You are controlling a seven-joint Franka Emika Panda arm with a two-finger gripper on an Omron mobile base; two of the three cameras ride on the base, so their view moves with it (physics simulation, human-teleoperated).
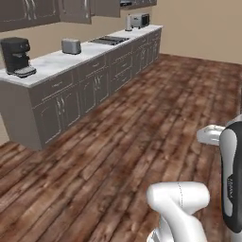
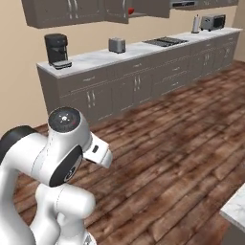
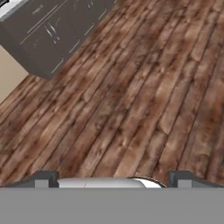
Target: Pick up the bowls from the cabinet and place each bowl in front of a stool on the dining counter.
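One coffee machine (image 1: 16,56) sits on the counter (image 1: 56,64) in the left base view. In the right base view, a red bowl (image 2: 130,10) peeks from the cabinet (image 2: 119,10) above that counter. In the hand view, the tool (image 3: 111,178) hangs spread wide over the wood floor (image 3: 131,96), holding nothing.

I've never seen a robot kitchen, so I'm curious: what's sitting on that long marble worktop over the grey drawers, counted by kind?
Black coffee machine: 1
Silver toaster-style appliances: 2, a small one and a larger one at the far end
Flat dark cooktop: 1
Pale upright cylinder, too small to identify: 1
Total: 5
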